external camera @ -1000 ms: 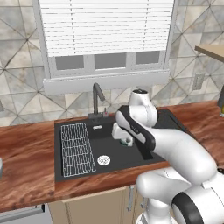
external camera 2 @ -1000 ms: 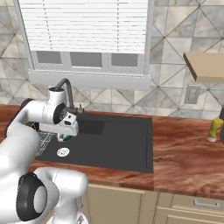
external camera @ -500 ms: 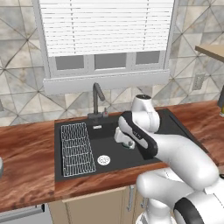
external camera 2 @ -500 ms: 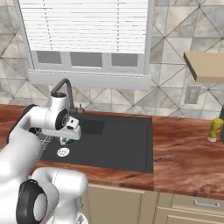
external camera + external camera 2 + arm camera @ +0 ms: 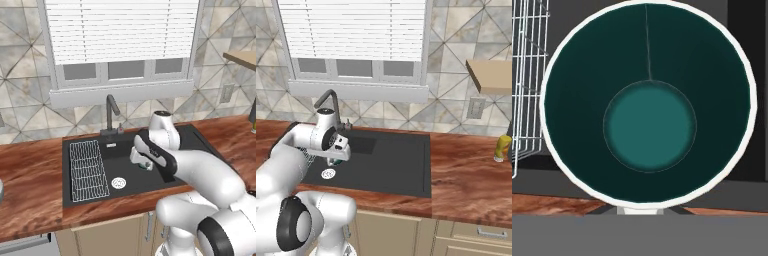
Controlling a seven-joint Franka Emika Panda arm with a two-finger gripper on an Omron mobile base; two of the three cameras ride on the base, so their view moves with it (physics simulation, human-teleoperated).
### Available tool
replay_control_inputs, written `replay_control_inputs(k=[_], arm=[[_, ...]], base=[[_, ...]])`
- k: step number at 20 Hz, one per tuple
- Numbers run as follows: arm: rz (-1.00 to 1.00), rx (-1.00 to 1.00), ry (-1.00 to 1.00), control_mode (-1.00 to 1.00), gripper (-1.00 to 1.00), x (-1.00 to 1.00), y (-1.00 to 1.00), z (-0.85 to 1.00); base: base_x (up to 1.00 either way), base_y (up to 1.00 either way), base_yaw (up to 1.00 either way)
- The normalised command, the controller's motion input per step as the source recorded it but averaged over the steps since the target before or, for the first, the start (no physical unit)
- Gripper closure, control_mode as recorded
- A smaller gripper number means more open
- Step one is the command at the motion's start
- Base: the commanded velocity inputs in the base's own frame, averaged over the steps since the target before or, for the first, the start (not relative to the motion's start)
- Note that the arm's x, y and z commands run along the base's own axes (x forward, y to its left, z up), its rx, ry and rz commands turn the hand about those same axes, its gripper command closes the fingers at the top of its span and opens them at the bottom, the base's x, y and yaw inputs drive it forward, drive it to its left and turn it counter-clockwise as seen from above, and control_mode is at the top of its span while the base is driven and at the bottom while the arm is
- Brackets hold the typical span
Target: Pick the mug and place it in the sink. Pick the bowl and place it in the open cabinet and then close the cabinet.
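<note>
My gripper (image 5: 141,160) is shut on the mug (image 5: 146,165), a white-rimmed cup with a dark teal inside, and holds it low over the black sink (image 5: 120,152). From the right base view the mug (image 5: 333,161) hangs under the hand just above the basin floor (image 5: 386,160). The hand view looks straight down into the mug (image 5: 649,125), whose mouth hides the fingertips. A beige slab of the cabinet (image 5: 491,75) juts in at the upper right. A grey sliver at the counter's far left edge (image 5: 1,192) may be the bowl.
A white wire rack (image 5: 89,167) lies in the sink's left part, with the round drain (image 5: 118,183) beside it. The dark faucet (image 5: 111,112) stands behind the basin. A yellow bottle (image 5: 501,147) stands on the wooden counter (image 5: 471,175) at the right.
The hand with the mug has come down a little toward the sink floor; the grip has stayed the same.
</note>
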Motion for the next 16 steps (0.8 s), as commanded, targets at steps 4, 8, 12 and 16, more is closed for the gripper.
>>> replay_control_inputs(k=[4,8,12,16], arm=[[0.0,0.0,0.0,-1.0,1.0,0.22,0.0,-0.2],[0.0,0.0,0.0,-1.0,1.0,0.24,0.0,-0.22],[0.0,0.0,0.0,-1.0,1.0,0.28,0.0,-0.24],[0.0,0.0,0.0,-1.0,1.0,0.22,0.0,-0.26]], base=[[0.0,0.0,0.0],[0.0,0.0,0.0],[0.0,0.0,0.0],[0.0,0.0,0.0]])
